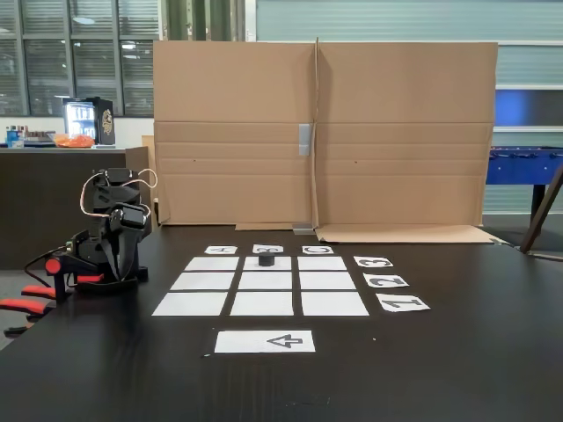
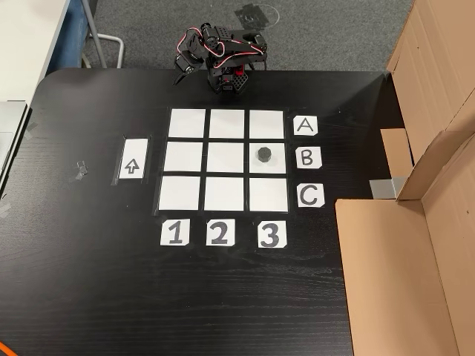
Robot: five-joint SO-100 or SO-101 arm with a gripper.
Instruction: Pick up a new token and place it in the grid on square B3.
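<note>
Black table [image 2: 89,282] carries the grid [image 2: 226,159], nine white squares in three rows.

Token [image 2: 263,154] sits upright on square B3 [image 2: 276,165], the cell level with label B [image 2: 308,157] and above label 3 [image 2: 272,234] in the top-down fixed view. In the low fixed view the token [image 1: 266,259] stands in the far middle cell, just in front of the B label [image 1: 267,249].

Arm [image 2: 223,55] is folded at the table edge beyond the A row, well apart from the grid. Claw [image 2: 180,70] points off the side of the arm, touching nothing and holding nothing; cannot tell how wide it is parted, too small and dark.

Paper strip with arrow outline [image 2: 132,161] lies beside column 1. Cardboard wall [image 1: 325,132] stands behind the grid.
</note>
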